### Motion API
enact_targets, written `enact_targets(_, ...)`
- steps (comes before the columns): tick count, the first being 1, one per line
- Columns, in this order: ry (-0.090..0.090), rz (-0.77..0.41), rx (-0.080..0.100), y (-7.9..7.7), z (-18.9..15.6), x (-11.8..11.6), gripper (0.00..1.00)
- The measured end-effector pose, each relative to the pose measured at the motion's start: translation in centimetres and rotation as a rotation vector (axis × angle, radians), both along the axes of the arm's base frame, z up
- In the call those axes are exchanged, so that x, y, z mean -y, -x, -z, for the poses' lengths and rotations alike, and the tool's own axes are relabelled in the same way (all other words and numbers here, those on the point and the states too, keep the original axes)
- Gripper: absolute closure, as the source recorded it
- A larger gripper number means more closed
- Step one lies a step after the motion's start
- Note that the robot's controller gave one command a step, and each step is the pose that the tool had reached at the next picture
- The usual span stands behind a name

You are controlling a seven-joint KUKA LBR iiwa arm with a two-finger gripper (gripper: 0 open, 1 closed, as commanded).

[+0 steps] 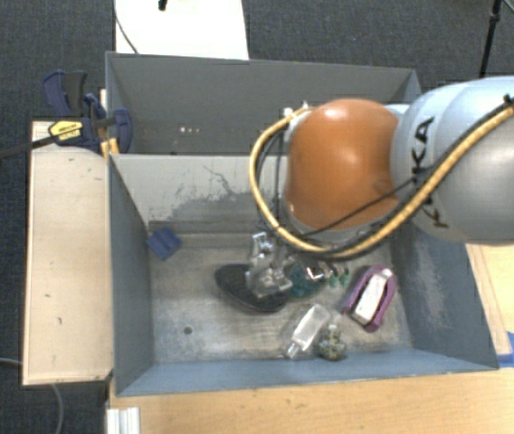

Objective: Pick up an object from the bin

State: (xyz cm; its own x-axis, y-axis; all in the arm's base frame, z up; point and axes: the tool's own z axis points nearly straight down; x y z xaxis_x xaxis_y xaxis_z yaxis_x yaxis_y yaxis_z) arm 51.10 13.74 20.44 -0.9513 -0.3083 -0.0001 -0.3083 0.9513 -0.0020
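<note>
My gripper (264,277) reaches down below the orange cover to the middle of the bin floor, its metal fingers right over a flat black oval thing (237,289). Just right of the fingers lies a small teal and green thing (316,279). A purple and white packet (370,297) lies further right. A clear small bottle (305,329) lies toward the front, with a small mottled greenish lump (332,348) beside it.
A small blue block (163,242) sits at the left wall of the bin. The arm and its orange cover hang over the back right part of the bin, with cables looped round the cover.
</note>
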Motion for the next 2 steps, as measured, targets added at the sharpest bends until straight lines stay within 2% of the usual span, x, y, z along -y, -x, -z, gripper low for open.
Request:
enact_targets(1, -0.003, 0.000, 0.000, 0.1, -0.1, -0.3, 0.00)
enact_targets(2, -0.010, -0.384, 0.028, -3.3, 11.3, 2.1, 0.00)
